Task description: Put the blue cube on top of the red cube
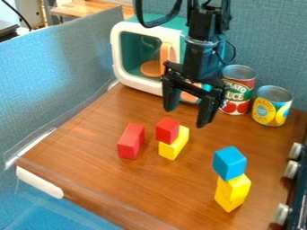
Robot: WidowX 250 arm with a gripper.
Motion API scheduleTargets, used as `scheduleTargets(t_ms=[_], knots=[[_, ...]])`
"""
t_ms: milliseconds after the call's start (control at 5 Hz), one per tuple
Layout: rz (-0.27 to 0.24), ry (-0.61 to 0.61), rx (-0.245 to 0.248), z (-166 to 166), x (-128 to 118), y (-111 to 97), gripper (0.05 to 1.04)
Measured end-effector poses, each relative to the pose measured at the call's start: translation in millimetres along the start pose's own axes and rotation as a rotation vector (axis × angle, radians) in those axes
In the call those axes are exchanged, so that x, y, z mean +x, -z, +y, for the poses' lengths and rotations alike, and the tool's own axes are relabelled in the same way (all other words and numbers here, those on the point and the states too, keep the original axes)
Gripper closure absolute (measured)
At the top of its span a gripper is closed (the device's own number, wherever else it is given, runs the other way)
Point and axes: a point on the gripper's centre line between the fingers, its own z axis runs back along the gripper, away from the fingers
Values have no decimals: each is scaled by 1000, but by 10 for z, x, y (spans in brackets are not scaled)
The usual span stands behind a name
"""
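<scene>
The gripper (187, 117) hangs open over the upper middle of the table, with nothing between its fingers. Below it and slightly left, the red cube (167, 130) rests on top of a yellow block (174, 146). Toward the lower right, the blue cube (230, 162) sits on a stack of yellow blocks (232, 192), well apart from the gripper.
A red block (131, 141) lies left of the red cube. Behind the gripper stands a toy microwave (120, 58), with two cans (239, 90) (272, 106) to its right. Knobs of a stove (290, 170) line the right edge, and a grey partition (60, 76) borders the left.
</scene>
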Motion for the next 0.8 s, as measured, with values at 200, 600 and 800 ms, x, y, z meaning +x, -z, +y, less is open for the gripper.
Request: scheduleTargets(t_ms=[200,600,800], knots=[[30,5,-4,-13,-7,96,83],[41,60,-56,-240,-26,139,83],[9,76,-67,-266,-57,40,83]])
